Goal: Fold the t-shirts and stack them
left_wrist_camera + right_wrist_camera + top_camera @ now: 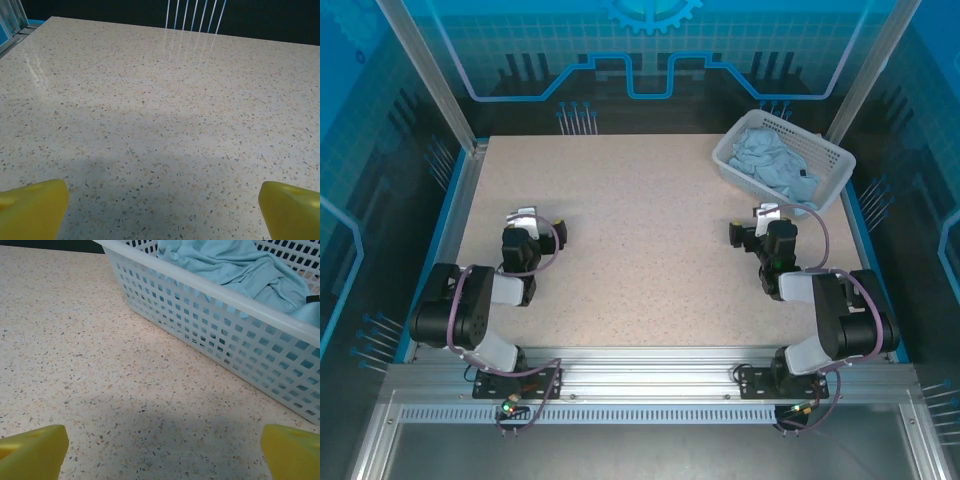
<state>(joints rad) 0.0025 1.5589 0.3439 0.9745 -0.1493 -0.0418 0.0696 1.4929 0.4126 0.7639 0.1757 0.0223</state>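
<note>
Over right half of table [640, 270], my right gripper [165, 452] hangs low, yellow fingers [35, 450] spread wide, nothing between. Just ahead: white lattice basket [200, 325] at far right corner of table, t-shirts [235, 265] crumpled inside it. My left gripper [162, 212] likewise spread, empty, over left half, well apart from basket. Judgement: cloth light, soft, limp; will drape and drag, may snag on lattice. Best hold: pinch raised fold atop heap, lift clear of rim before spreading.
</note>
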